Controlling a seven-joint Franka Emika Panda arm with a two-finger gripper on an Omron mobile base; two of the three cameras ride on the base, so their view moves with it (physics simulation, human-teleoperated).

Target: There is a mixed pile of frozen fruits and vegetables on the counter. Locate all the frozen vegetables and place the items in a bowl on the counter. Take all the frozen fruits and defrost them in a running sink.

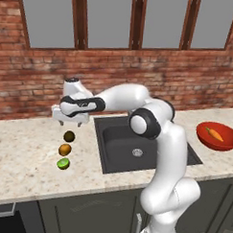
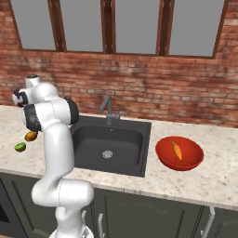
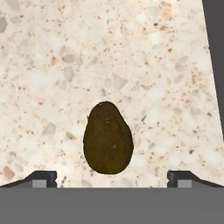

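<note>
Pincer spread above olive-brown ball

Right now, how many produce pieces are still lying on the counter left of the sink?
3, in a short row left of the sink: the dark olive-brown ball farthest back under the gripper, the orange-brown ball in the middle, the green lime-like piece nearest the front edge.

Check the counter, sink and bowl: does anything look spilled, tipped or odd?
Nothing stands out. The orange tapered carrot lies in the upright red bowl; the dark olive ball, orange-brown ball and green lime sit in a row on the beige counter.
</note>
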